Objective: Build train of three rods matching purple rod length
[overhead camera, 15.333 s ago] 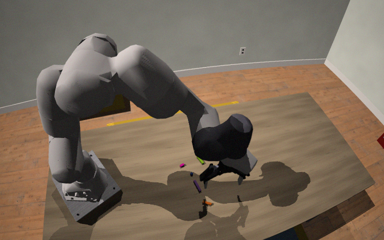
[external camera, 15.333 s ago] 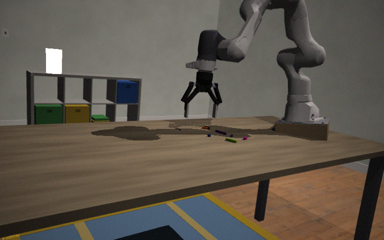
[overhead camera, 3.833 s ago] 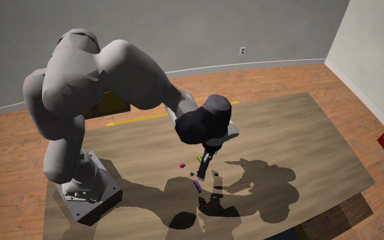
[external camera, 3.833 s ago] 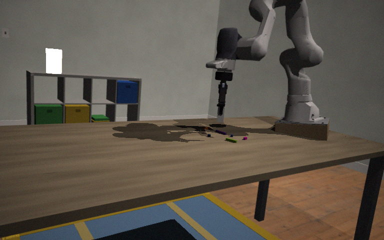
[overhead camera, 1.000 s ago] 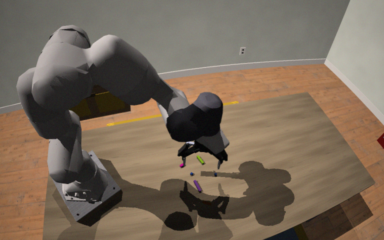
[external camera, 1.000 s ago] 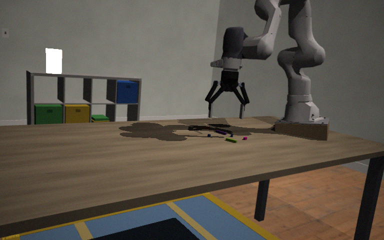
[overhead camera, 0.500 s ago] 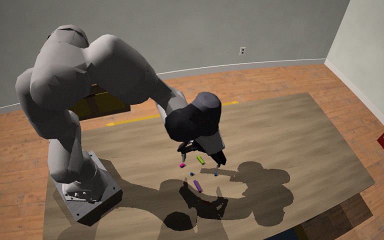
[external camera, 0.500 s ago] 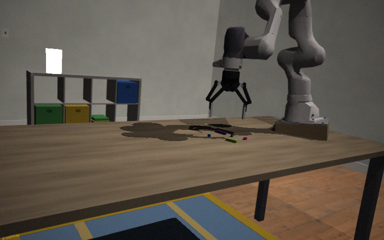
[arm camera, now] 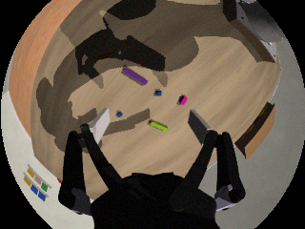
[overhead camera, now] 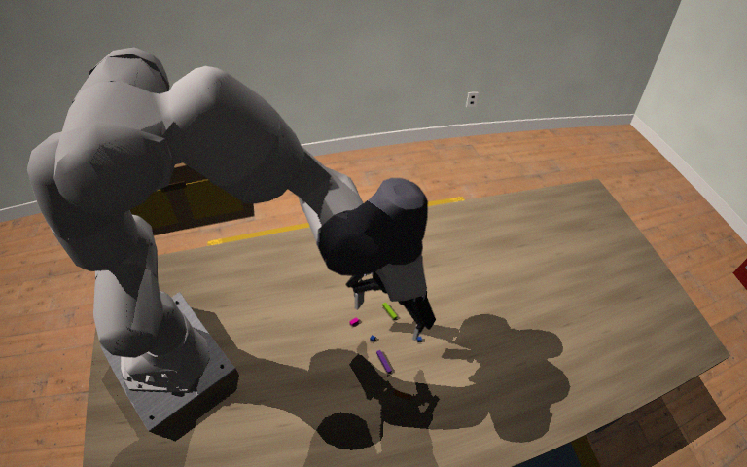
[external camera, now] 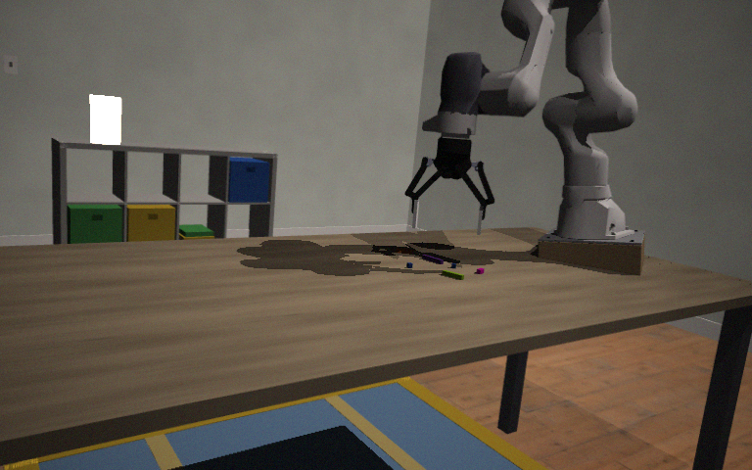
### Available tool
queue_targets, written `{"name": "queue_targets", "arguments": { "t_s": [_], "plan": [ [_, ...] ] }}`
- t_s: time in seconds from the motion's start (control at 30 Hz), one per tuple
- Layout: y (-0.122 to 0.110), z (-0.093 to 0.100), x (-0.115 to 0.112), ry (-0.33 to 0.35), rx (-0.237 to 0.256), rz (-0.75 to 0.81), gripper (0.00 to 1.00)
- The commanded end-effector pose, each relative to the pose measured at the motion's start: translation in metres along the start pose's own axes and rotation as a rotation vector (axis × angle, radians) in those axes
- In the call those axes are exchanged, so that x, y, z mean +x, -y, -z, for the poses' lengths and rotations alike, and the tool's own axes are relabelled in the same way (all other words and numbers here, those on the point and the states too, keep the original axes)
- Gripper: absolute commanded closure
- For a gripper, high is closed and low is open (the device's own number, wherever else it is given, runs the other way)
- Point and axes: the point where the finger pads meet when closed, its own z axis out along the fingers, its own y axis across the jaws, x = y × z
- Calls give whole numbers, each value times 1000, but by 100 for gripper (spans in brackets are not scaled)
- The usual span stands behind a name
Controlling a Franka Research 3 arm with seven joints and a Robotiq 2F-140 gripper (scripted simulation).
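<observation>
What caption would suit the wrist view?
Open gripper hovering over a purple rod, lime rod, magenta rod and two blue rods.

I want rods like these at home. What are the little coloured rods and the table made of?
The purple rod and lime rod look like smooth plastic or painted wood: flat, bright, even colour, no grain. The table looks like matt wood, with streaky brown grain.

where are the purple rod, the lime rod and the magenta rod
purple rod (overhead camera: 384,361), top view, middle of its length
lime rod (overhead camera: 389,310), top view, middle of its length
magenta rod (overhead camera: 354,321), top view, its top face
</observation>
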Motion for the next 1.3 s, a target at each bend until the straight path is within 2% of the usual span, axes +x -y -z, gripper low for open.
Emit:
{"name": "queue_targets", "arguments": {
  "t_s": [0.0,1.27],
  "plan": [
    [0,1,0,-8,18,-151,0],
    [-11,3,7,-4,23,-726,0]
  ]
}}
